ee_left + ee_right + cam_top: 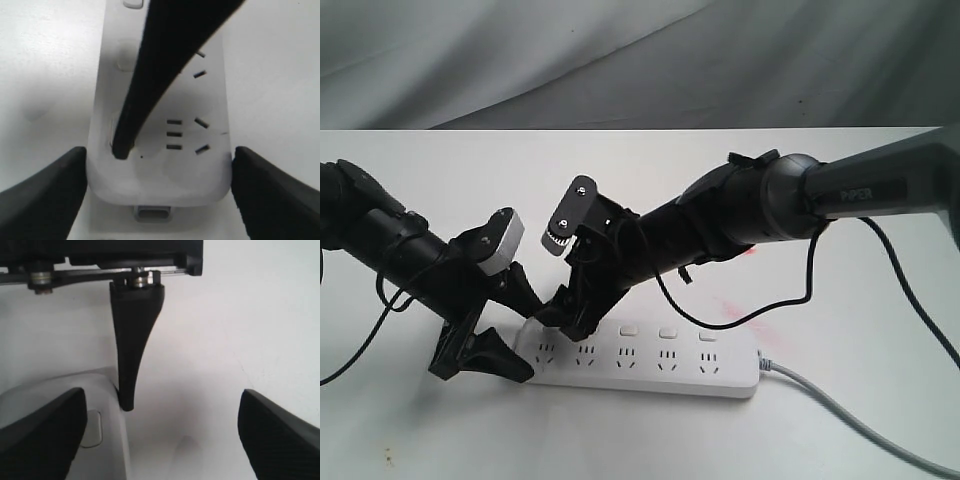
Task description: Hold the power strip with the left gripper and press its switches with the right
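On a white worktop (840, 300), before a creased grey backdrop (520, 50), the power strip (650, 368) lies flat, its grey cable (840, 410) trailing off toward the right edge of the exterior view. At the strip's far end from the cable, the left gripper (535, 342) has its jaws closed on the bar, one dark finger against each long side. The right gripper (160, 410) reaches across from the other side with its jaws spread wide, and a single finger (135, 100) of it points down onto the end button nearest the left gripper. That finger and the bracket above it stand in the way of two of the switches (667, 331) in the exterior view, where only three white buttons show clear. A loose black wire (790, 295) loops from the right arm (740, 215) down over the worktop behind the strip. A faint pink smear (745, 312) marks the surface just behind the cable end. White capitals on the arm's grey section read "PIPER" (870, 192). No lettering on the strip itself can be made out.
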{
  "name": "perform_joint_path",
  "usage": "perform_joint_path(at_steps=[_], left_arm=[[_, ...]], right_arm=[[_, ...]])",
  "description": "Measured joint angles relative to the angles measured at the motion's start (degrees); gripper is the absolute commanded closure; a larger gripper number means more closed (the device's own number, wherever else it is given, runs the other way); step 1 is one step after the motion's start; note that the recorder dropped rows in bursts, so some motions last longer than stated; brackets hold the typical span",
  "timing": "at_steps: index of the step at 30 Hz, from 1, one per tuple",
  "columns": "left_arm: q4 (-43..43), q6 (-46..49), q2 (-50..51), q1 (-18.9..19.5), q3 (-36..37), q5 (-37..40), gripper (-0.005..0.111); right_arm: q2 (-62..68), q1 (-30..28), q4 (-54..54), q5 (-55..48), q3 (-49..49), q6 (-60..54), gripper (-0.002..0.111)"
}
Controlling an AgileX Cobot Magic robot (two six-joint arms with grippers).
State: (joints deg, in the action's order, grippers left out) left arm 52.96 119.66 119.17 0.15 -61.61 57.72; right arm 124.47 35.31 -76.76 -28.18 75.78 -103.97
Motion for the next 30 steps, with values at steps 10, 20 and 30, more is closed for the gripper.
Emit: perform_joint_path(at_steps=[10, 20, 30], left_arm=[[0.0, 0.0, 0.0, 0.0, 0.0, 0.0, 0.059], [0.0, 0.0, 0.0, 0.0, 0.0, 0.0, 0.059], [0.0, 0.0, 0.0, 0.0, 0.0, 0.0, 0.059]], right_arm=[[0.0, 0.0, 0.4, 1.4, 0.0, -0.4, 0.033], [0.0, 0.0, 0.9, 2.0, 0.0, -0.2, 0.033], [1.5, 0.0, 1.8, -1.6, 0.6, 2.0, 0.033]])
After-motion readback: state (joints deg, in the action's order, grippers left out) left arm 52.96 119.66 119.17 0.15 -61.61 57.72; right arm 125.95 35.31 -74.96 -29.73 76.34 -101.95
